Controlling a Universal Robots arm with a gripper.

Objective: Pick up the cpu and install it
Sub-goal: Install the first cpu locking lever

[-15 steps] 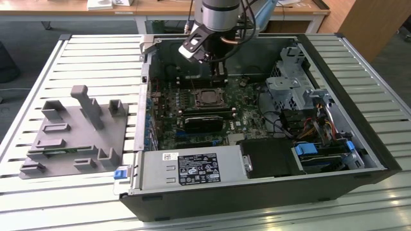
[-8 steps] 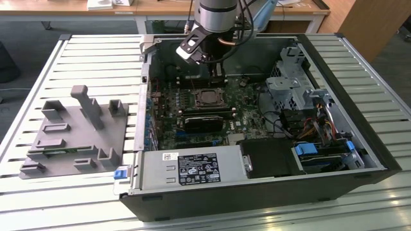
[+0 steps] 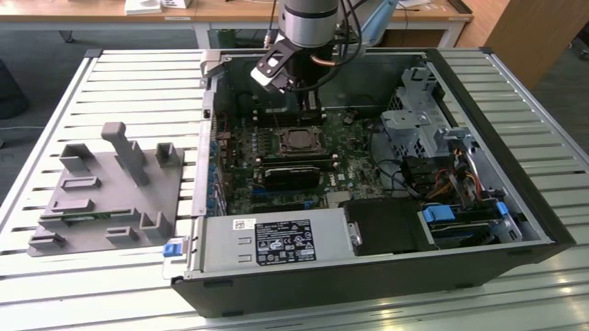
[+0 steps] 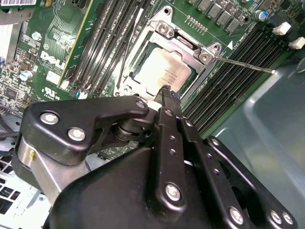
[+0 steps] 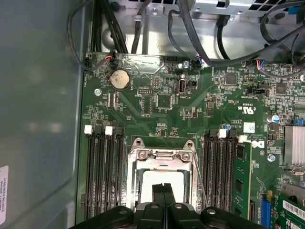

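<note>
A black-and-white printed label [image 3: 283, 241] sits on the power supply [image 3: 230, 256]; white lettering [image 4: 51, 59] marks the motherboard [image 4: 233, 26]; fine print unreadable.

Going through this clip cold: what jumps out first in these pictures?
An opened computer case lies on a slatted table, its green board exposed, with the robot arm reaching down into it from above. In both wrist views the black hand sits right over the shiny silver cpu, which lies in its metal socket frame, fingertips pressed together. On the exterior view's left, a grey holder rests on the table.
</note>
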